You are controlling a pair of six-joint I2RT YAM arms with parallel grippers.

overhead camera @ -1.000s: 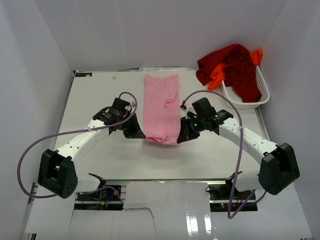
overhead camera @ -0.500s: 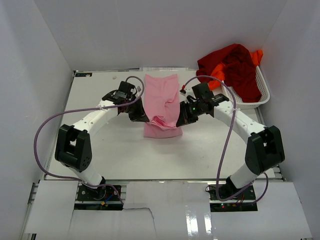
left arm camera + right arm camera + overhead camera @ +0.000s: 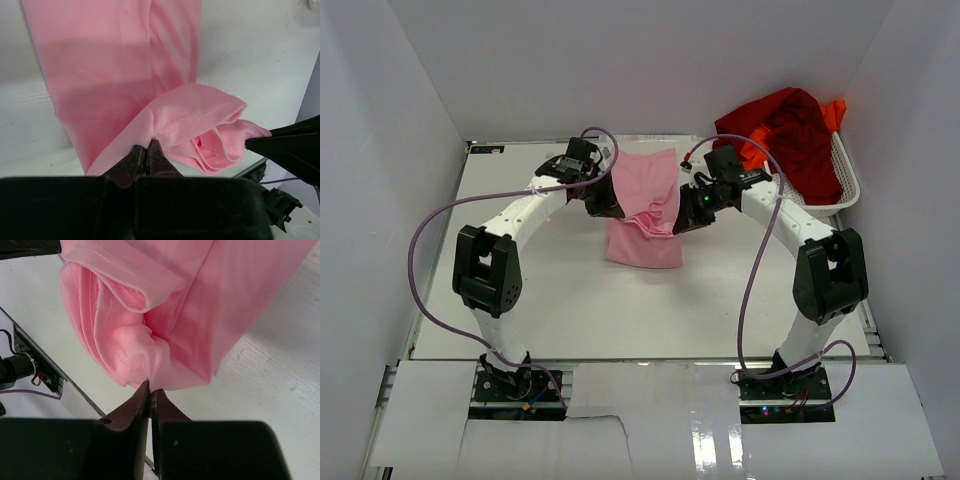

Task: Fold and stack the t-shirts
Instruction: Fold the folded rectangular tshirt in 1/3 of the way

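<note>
A light pink t-shirt (image 3: 645, 205) lies as a long folded strip on the white table (image 3: 520, 280). Its near end is lifted and carried back over the strip. My left gripper (image 3: 617, 212) is shut on the left corner of that end, pinching pink cloth (image 3: 165, 132). My right gripper (image 3: 678, 222) is shut on the right corner (image 3: 155, 375). The held hem sags in loose folds between the two grippers. A dark red t-shirt (image 3: 790, 135) and a bright orange t-shirt (image 3: 756, 152) lie heaped in the white mesh basket (image 3: 845, 195) at the back right.
White walls close in the table at the back and both sides. Purple cables arc over each arm. The basket stands just behind my right arm's forearm.
Both grippers have moved away from the near edge toward the back, carrying the pink shirt's near end up and over the rest of it. The fold has shortened the strip.
</note>
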